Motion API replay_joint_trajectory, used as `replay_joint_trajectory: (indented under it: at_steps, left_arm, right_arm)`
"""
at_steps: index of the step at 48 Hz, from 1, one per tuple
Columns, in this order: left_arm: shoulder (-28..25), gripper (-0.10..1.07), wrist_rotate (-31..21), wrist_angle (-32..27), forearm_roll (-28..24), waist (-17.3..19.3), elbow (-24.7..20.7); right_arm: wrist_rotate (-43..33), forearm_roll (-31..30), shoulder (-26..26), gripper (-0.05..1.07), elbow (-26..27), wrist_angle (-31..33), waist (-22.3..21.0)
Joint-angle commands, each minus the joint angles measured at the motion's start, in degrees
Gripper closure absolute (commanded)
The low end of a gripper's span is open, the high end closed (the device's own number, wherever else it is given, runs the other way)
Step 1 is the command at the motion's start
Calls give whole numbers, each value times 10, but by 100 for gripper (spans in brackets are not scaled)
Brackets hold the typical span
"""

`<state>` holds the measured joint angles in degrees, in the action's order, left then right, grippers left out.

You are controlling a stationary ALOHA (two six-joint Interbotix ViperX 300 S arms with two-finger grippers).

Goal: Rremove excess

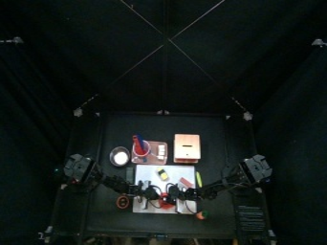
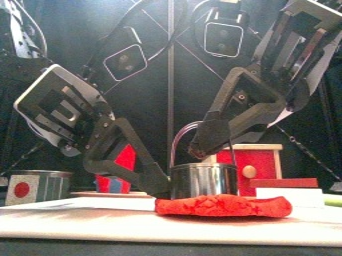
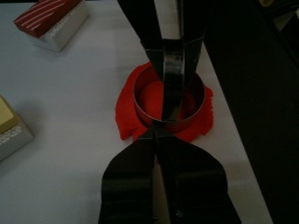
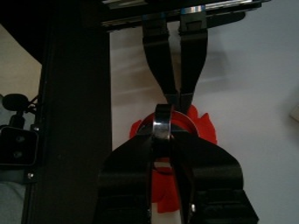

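Note:
A flat slab of red dough (image 2: 227, 206) lies on the white mat (image 2: 80, 205), and a metal ring cutter (image 2: 207, 182) is pressed into it. In the left wrist view the ring (image 3: 145, 103) stands in the dough (image 3: 133, 128), with a ragged rim of dough outside it. My left gripper (image 3: 165, 131) is shut on the ring's wall. My right gripper (image 4: 170, 118) comes in from the opposite side and is shut on the top of the cutter.
A red-and-white box (image 2: 261, 160) stands behind the dough on the right and a small tin (image 2: 34, 187) on the left. Further back on the table are a wooden box (image 1: 188, 146) and a round white dish (image 1: 120, 156). Black table lies beyond the mat's edge (image 4: 70, 52).

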<state>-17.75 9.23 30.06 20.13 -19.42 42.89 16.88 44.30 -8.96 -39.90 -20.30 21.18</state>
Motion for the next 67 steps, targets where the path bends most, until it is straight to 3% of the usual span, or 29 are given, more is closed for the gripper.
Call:
replay_joint_trajectory:
  at_steps: [1, 43, 67]
  left_arm:
    - [3, 55, 0, 0, 0, -1, -7]
    - [8, 55, 1, 0, 0, -1, -7]
    - [53, 55, 10, 1, -16, 0, -4]
  right_arm:
    - [2, -6, 23, 52, 30, -5, -2]
    - [4, -33, 54, 53, 14, -63, -4]
    - [3, 4, 148, 53, -96, -64, -20]
